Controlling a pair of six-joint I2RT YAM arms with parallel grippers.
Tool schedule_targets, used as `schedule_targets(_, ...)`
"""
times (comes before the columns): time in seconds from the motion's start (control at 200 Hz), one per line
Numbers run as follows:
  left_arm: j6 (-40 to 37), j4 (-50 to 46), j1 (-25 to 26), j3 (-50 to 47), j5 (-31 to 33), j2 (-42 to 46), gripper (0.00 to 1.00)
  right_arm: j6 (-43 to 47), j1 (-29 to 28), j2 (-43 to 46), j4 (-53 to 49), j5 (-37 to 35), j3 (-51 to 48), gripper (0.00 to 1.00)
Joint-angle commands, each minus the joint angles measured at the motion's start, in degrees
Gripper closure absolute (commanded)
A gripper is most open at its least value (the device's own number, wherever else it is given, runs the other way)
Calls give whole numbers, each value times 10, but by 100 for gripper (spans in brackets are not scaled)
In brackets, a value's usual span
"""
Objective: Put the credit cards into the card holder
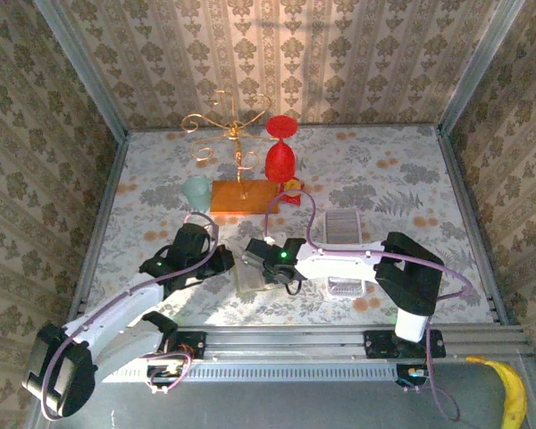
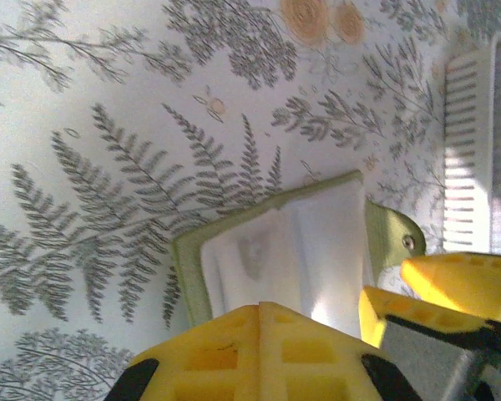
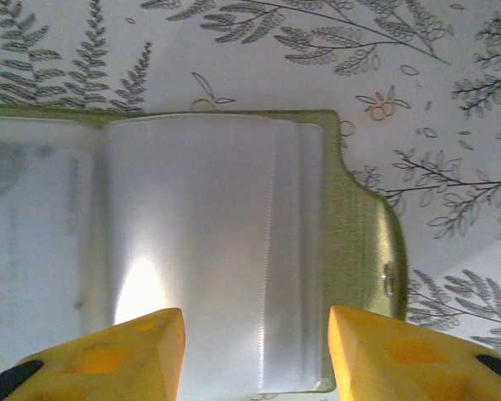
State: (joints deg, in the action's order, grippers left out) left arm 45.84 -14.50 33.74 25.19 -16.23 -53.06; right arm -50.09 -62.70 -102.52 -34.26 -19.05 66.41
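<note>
Fern-and-flower printed tablecloth [image 1: 402, 170], walled on three sides by brown damask wallpaper [image 1: 339, 54] between metal corner posts. At the back, gold wire stand [image 1: 237, 134] on an orange base, red goblet [image 1: 280, 156], pale green cup [image 1: 196, 189]. Mid-table, olive card holder [image 1: 250, 268] lying open, clear sleeves up. Left gripper [image 2: 260, 311] clenched, fingers together over the holder's edge; right gripper [image 3: 255, 326] released, fingers apart above a sleeve, gripping nothing. White slatted basket on the cloth to the holder's right, apart from it.
</note>
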Motion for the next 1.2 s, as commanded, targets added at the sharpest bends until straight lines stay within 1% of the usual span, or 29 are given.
schedule_targets(0.0,2,16,17,22,-34,-13,100,16,-2,15,-32,-39,2,50)
schedule_targets(0.095,-6,18,37,35,-35,-38,100,48,-3,58,5,-27,-20,50)
schedule_targets(0.2,-5,31,51,33,-30,-69,100,135,-2,140,65,-37,-65,50)
schedule_targets(0.245,-3,36,54,29,-29,-80,100,192,1,178,88,-36,-86,49)
schedule_targets(0.305,0,48,57,21,-28,-93,100,287,4,222,110,-31,-111,49)
schedule_targets(0.375,3,63,63,10,-29,-110,100,419,3,286,116,-22,-137,50)
schedule_targets(0.405,3,69,68,6,-31,-116,100,474,4,307,111,-17,-149,53)
schedule_targets(0.49,3,78,79,-3,-31,-130,100,670,5,363,65,31,-185,53)
schedule_targets(0.525,3,79,84,-8,-29,-132,100,739,5,385,31,47,-197,50)
schedule_targets(0.565,3,78,87,-14,-26,-131,100,811,6,411,-8,53,-212,44)
schedule_targets(0.62,4,77,90,-24,-17,-128,100,877,16,445,-43,58,-230,42)
schedule_targets(0.705,4,67,90,-37,-7,-123,100,928,62,488,-82,86,-241,42)
schedule_targets(0.795,5,68,91,-51,-4,-115,100,958,128,519,-112,131,-245,37)
schedule_targets(0.85,6,69,90,-57,-4,-113,100,981,158,527,-110,131,-256,31)
schedule_targets(0.94,4,69,90,-61,-2,-111,100,1031,194,526,-99,118,-279,25)
schedule_targets(1.035,4,74,91,-60,0,-112,100,1055,216,517,-75,120,-297,23)
schedule_targets(1.155,3,75,91,-59,4,-113,100,1063,219,501,-49,128,-305,18)
schedule_targets(1.195,2,76,92,-60,5,-113,100,1067,220,492,-39,126,-309,13)
